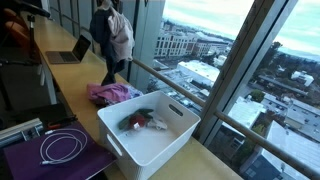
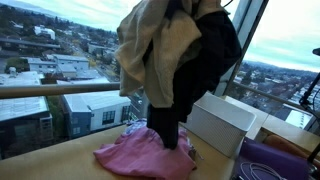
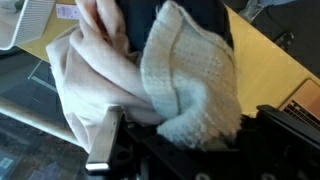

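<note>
Hanging clear of the wooden counter (image 1: 75, 85), a bundle of clothes (image 1: 112, 35) is clamped in the gripper (image 3: 170, 145). The jaws are closed together on the fabric. The wrist view shows cream cloth (image 3: 85, 85), a pale knit piece (image 3: 190, 90) and a black garment (image 3: 170, 20) bunched above one metal finger (image 3: 105, 148).

In both exterior views the bundle's dark lower end dangles over a pink cloth (image 2: 145, 155) lying crumpled on the counter; whether they touch, I cannot tell.

A white basket (image 1: 182, 128) sits near and right of the pink cloth, with small items inside, too blurred to name. A laptop (image 1: 70, 50) stands open, far left. A white cable (image 1: 62, 146) lies coiled on a purple mat (image 1: 30, 162), near left. A window (image 1: 240, 60) runs along the right, with city rooftops beyond.
</note>
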### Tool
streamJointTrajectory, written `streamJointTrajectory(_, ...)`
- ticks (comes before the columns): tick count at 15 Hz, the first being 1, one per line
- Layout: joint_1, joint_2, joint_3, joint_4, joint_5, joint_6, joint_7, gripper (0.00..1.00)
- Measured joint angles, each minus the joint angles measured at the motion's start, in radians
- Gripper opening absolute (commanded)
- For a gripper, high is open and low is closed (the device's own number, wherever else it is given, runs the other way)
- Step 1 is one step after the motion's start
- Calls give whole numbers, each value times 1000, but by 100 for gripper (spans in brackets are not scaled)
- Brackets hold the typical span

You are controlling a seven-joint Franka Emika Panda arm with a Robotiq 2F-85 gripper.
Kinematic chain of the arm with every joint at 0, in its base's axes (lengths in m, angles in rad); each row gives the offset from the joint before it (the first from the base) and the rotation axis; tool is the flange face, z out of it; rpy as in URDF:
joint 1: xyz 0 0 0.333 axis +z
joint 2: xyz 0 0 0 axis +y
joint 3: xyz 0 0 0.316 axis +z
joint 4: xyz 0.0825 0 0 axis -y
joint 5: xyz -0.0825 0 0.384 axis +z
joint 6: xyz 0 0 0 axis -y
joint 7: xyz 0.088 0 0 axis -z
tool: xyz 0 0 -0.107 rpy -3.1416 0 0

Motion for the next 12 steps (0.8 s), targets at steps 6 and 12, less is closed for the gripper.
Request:
streamJointTrajectory(6,-36,100,0,-125,77,138,7,1)
streamJointTrajectory(12,-33,172,1,-266,87,249,31,1)
